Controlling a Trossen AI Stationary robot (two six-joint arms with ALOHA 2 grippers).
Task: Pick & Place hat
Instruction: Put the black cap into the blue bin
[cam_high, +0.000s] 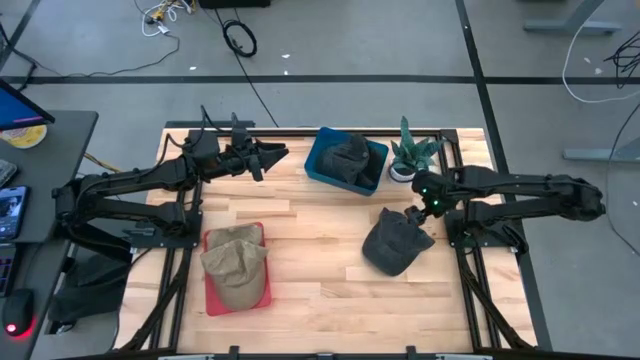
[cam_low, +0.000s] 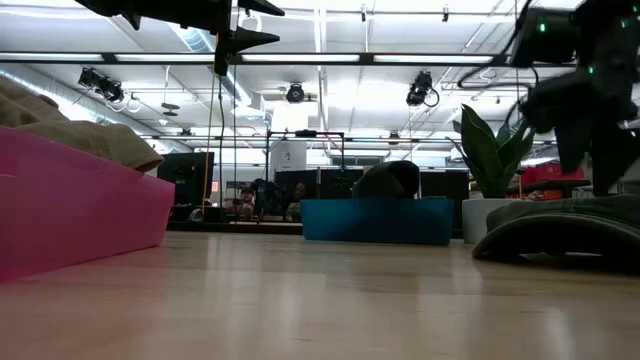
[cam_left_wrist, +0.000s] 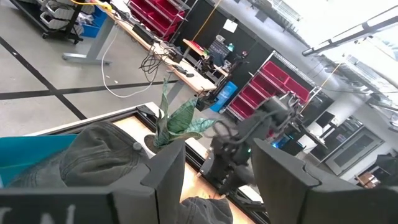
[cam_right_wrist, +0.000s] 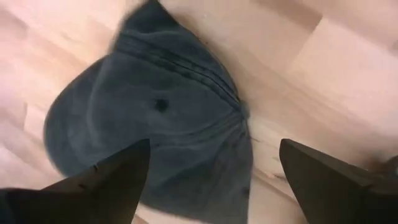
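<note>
The right claw (cam_right_wrist: 211, 180) is seen poised directly above the dark cap (cam_high: 395, 243), its two fingers spread wide with nothing gripped between them. In the right wrist view the dark cap (cam_right_wrist: 155, 124) fills the gap between the fingers, lying flat on the wooden table (cam_high: 320, 270), crown button up. The cap rests on the table's right side, near the potted plant (cam_high: 412, 158). Behind it stands a blue bin (cam_high: 345, 160) in which another dark cap (cam_high: 350, 155) is held. The left claw (cam_high: 270, 157) is held high over the table's rear left, just beside the blue bin, its fingers parted and empty. A tan cap (cam_high: 235, 262) lies in a red tray (cam_high: 212, 297) at the front left.
</note>
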